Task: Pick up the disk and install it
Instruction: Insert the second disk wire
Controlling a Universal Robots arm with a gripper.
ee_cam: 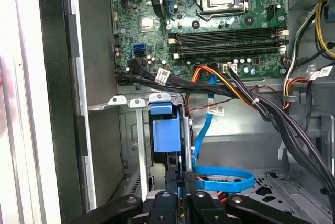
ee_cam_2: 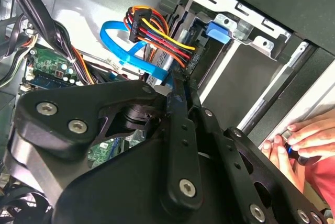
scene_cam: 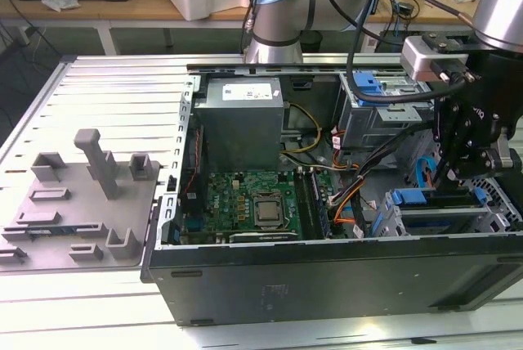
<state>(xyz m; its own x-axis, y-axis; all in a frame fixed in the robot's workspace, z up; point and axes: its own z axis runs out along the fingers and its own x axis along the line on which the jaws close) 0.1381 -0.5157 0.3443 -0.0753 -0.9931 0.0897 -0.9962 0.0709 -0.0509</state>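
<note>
Behind stands a workbench; nearest me, my gripper [scene_cam: 459,172] is low in the drive cage [scene_cam: 490,211], fingers pinched on the disk [ee_cam: 166,135]. I judge it stiff, heavy, fragile; grip the blue carrier's edges.

Open computer case [scene_cam: 327,280] on slotted table [scene_cam: 106,88]; end effector [scene_cam: 458,172] above its drive cage [scene_cam: 445,215]

From my feed, computer case [scene_cam: 327,276] fills centre frame; power supply [scene_cam: 243,117] upper middle, motherboard [scene_cam: 245,203] below it, drive cage [scene_cam: 441,215] lower right.
</note>
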